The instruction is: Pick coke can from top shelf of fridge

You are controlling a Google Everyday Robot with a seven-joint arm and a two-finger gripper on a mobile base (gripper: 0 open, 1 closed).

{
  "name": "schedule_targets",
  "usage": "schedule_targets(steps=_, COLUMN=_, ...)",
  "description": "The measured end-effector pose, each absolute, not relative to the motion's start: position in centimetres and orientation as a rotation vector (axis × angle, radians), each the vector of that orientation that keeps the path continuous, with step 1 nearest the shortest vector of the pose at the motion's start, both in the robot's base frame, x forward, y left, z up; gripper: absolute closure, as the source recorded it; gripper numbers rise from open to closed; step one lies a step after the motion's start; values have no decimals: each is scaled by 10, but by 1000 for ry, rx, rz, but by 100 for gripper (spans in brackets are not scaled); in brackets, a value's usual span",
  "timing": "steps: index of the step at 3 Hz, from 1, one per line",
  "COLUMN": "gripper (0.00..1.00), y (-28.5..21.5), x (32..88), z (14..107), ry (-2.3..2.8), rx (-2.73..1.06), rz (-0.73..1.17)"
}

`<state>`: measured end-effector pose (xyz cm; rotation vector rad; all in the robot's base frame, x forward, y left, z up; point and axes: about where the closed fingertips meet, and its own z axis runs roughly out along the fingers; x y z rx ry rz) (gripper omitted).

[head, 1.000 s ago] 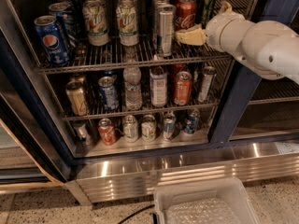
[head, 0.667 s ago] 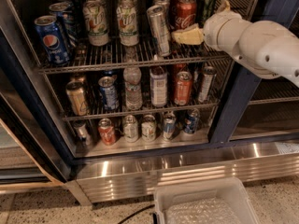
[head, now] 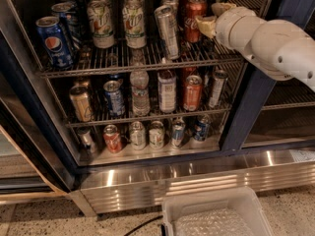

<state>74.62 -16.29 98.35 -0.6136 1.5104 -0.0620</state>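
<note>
The coke can (head: 195,14), red with a silver top, stands on the top shelf (head: 147,59) of the fridge (head: 245,107), right of centre. My gripper (head: 214,16), on the white arm coming in from the right, is just right of the can at its height. Its tan fingers (head: 205,26) are apart, with the lower one next to the can's right side and nothing held between them. A slim silver can (head: 167,31) left of the coke can leans to the left.
The top shelf also carries Pepsi cans (head: 55,41) at the left and pale green-labelled cans (head: 134,21) in the middle. Lower shelves hold more cans and a bottle (head: 140,90). A clear plastic bin (head: 216,215) sits on the floor in front.
The slim silver can has tipped from upright to leaning left. My gripper has shifted slightly up and to the right, beside the coke can.
</note>
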Motion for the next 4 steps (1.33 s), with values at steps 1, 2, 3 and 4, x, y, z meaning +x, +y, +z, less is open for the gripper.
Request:
schedule_targets(steps=1, gripper=80, y=-166, x=753, z=986, ry=1501, rx=-607, rz=-82)
schedule_targets(steps=2, gripper=100, y=-172, x=768, z=985, ry=1506, rx=-596, rz=-101)
schedule_targets(steps=3, gripper=100, y=-173, x=769, z=984, ry=1514, rx=-595, rz=-102)
schedule_targets(steps=4, gripper=100, y=-180, x=762, z=978, ry=1543, rx=-591, rz=-98)
